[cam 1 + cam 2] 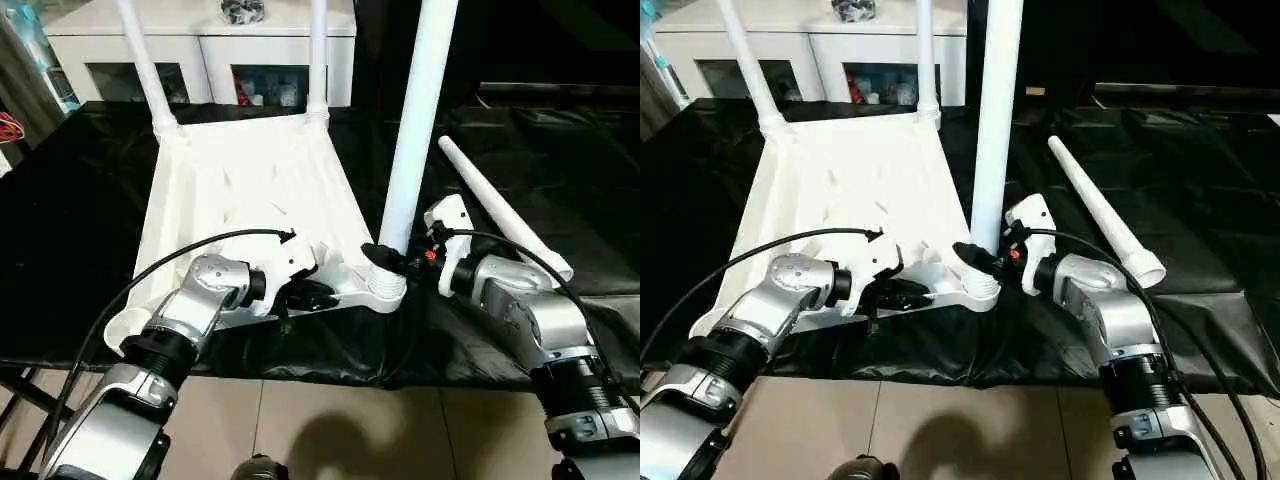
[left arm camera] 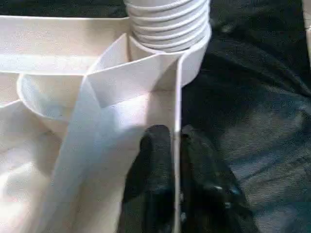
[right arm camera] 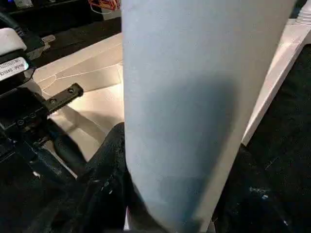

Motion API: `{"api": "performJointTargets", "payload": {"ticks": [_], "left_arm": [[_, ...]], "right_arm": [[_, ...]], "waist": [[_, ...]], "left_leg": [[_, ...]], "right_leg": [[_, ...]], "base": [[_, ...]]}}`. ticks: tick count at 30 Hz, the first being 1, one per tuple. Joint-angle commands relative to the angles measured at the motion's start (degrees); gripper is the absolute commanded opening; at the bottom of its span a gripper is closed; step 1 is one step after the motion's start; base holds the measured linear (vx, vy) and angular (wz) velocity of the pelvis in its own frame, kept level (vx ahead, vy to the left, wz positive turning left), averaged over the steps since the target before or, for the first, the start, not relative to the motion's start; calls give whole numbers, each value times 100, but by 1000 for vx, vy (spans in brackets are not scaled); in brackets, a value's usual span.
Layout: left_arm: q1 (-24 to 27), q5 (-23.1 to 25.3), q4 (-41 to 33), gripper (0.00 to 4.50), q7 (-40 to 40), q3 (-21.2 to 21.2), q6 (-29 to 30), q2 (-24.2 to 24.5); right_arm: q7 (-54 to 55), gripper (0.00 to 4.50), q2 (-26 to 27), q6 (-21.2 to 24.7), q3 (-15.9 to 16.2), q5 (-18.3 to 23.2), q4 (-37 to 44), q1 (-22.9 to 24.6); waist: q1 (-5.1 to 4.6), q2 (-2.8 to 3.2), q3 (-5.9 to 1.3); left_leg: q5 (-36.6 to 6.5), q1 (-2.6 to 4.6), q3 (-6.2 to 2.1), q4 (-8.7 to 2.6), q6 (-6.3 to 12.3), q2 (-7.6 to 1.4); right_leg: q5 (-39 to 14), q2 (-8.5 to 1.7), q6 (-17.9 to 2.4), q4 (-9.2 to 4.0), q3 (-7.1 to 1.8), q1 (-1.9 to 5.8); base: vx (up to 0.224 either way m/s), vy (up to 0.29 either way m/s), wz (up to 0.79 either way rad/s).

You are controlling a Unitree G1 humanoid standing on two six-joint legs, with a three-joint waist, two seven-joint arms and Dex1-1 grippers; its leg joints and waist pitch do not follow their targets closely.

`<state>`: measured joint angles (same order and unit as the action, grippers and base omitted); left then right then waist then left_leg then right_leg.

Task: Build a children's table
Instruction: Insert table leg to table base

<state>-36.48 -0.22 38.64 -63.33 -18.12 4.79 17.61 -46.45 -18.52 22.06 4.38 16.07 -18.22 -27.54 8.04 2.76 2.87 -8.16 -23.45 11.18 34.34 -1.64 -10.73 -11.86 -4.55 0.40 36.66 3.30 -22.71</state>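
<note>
The white tabletop (image 1: 250, 190) lies underside up on a black cloth. Two white legs (image 1: 145, 70) (image 1: 317, 55) stand in its far corner sockets. A third leg (image 1: 415, 130) stands upright in the near right socket (image 1: 385, 288), and its threaded end (image 2: 170, 24) sits in the socket's collar. My right gripper (image 1: 385, 258) is shut on this leg (image 3: 204, 97) just above the socket. My left gripper (image 1: 305, 293) is shut on the tabletop's near rim, one black finger (image 2: 155, 184) on each side of the thin wall. The fourth leg (image 1: 500, 215) lies loose on the cloth to the right.
The near left socket (image 1: 125, 325) holds no leg. A white cabinet (image 1: 200, 45) with glass-fronted doors stands behind the work table. The black cloth (image 1: 70, 200) hangs over the table's front edge, with tiled floor (image 1: 330, 430) below.
</note>
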Motion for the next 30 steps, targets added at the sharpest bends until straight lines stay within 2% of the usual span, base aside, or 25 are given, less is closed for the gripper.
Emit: {"api": "performJointTargets", "payload": {"ticks": [1,4,5,8,15,20,23,25,28,29,30], "left_arm": [[24,46,69,5,3,62,81,129],[44,41,44,1,-154,-12,158,154],[55,43,30,1,-211,-42,192,169],[85,29,-37,0,-338,-95,302,195],[60,-101,-91,0,-357,47,304,123],[91,-140,-169,0,-348,83,342,98],[121,-159,-213,0,-261,109,369,63],[114,-154,-184,0,-136,144,342,27],[103,-148,-151,0,-56,163,320,4],[73,-133,-79,0,105,206,259,-48],[73,-133,-79,0,105,206,259,-48]], "right_arm": [[-7,188,10,66,102,-102,-146,20],[-7,188,12,45,100,-114,-152,32],[-5,188,15,35,103,-116,-155,37],[1,188,18,18,114,-119,-147,60],[-36,188,24,-18,93,-116,-166,84],[34,188,101,-102,-171,92,-266,176],[103,188,193,-209,-414,287,-290,421],[168,188,270,-296,-584,416,-284,606],[194,188,305,-385,-653,453,-276,729],[216,188,353,-536,-714,474,-233,910],[216,188,353,-536,-714,474,-233,910]], "waist": [[-24,-74,-382],[-30,-76,-386],[-28,-46,-389],[-48,-55,-390],[-79,-29,-388],[-100,-34,-392],[-99,-25,-395],[-95,-24,-394],[-90,-12,-386],[-95,-17,-380],[-92,-18,-355]], "left_leg": [[-1825,206,-166,-443,-147,-269],[-1777,202,-161,-440,-131,-267],[-1772,207,-165,-440,-134,-269],[-1754,206,-160,-447,-132,-269],[-1832,220,-158,-457,-152,-273],[-1812,216,-155,-459,-124,-272],[-1770,219,-150,-456,-96,-275],[-1832,227,-154,-463,-98,-283],[-1911,235,-156,-475,-117,-285],[-1944,232,-160,-480,-130,-282],[-2078,250,-160,-492,-151,-284]], "right_leg": [[-1542,-444,-1034,-559,-259,150],[-1478,-445,-1057,-556,-259,157],[-1464,-447,-1062,-553,-260,155],[-1298,-432,-1111,-545,-256,162],[-1289,-435,-1166,-555,-254,170],[-1181,-437,-1208,-555,-253,182],[-1102,-433,-1233,-552,-252,179],[-1134,-439,-1237,-560,-252,178],[-1250,-442,-1209,-581,-251,174],[-1309,-445,-1195,-587,-252,176],[-1525,-449,-1150,-618,-256,153]], "base": [[0,0,0],[0,0,0],[0,0,0],[0,0,0],[0,0,0],[0,0,0],[0,0,0],[0,0,0],[0,0,0],[0,0,0],[0,0,0]]}}
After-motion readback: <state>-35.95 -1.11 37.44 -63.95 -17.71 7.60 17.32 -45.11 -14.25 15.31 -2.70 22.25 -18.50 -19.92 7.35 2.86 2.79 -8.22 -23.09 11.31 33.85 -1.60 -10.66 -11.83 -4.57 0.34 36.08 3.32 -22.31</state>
